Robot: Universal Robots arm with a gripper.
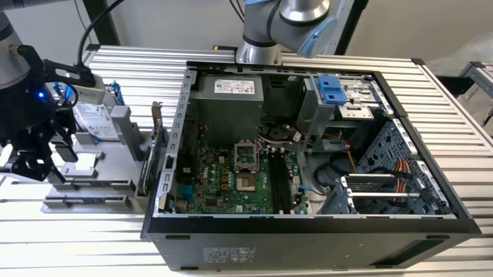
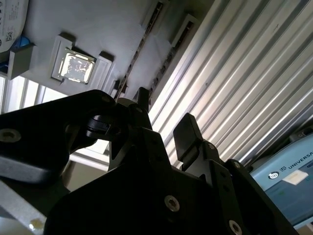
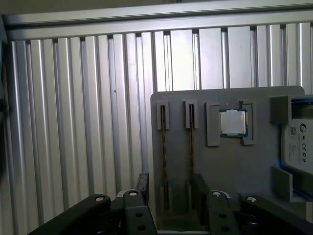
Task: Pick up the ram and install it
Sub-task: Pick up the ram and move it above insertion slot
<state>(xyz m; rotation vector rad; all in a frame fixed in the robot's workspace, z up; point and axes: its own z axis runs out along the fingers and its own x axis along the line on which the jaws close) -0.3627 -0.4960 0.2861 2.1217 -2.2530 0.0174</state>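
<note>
The gripper hangs with its jaws spread wide and nothing between them. Its two black fingers are poised over the near end of a grey holder. Below the gap, close to its middle, the ram stands on edge in a slot of that holder and runs lengthwise away from the gripper. I cannot tell whether anything touches it. Just beside it, hard against the line of the other finger, a second strip stands in a parallel slot, and I judge this the main hazard. The open span seems to take in both strips, so a descent on this line could set a fingertip on the neighbour's top edge. A closing could also pinch the two together. The ram is thin and stands on its narrow edge. An uneven squeeze could rock it in the slot and leave it held askew, and a skewed strip would probably not seat cleanly in a socket. Beyond the second strip a processor chip lies in its pocket, and further out is a hard drive; both look clear of the fingers. In the exterior view the open computer case stands well apart from the gripper, toward the exterior view's right, with the motherboard inside. Its side wall rises between them and could clip a strip carried low.
</note>
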